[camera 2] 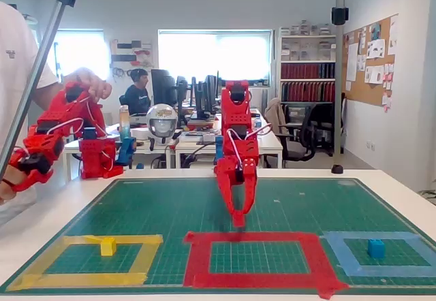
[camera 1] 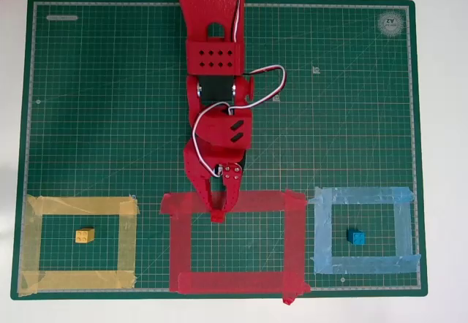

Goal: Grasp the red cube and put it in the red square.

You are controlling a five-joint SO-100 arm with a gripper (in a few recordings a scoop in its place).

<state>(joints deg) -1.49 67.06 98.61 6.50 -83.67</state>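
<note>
My red gripper [camera 1: 218, 212] points down over the far strip of the red square [camera 1: 234, 280], a large outline of red tape at the mat's near edge. Its fingers meet at the tips on a small red block, the red cube [camera 1: 218, 217], which is hard to separate from the red fingers and tape. In the fixed view the gripper [camera 2: 238, 216] holds the cube [camera 2: 238, 220] just above the mat, at the far strip of the red square [camera 2: 259, 277].
A yellow block [camera 1: 85, 235] lies inside the yellow tape outline [camera 1: 80, 206] on the left. A blue block [camera 1: 356, 237] lies inside the light-blue outline [camera 1: 365, 195] on the right. All sit on a green cutting mat [camera 1: 110, 104].
</note>
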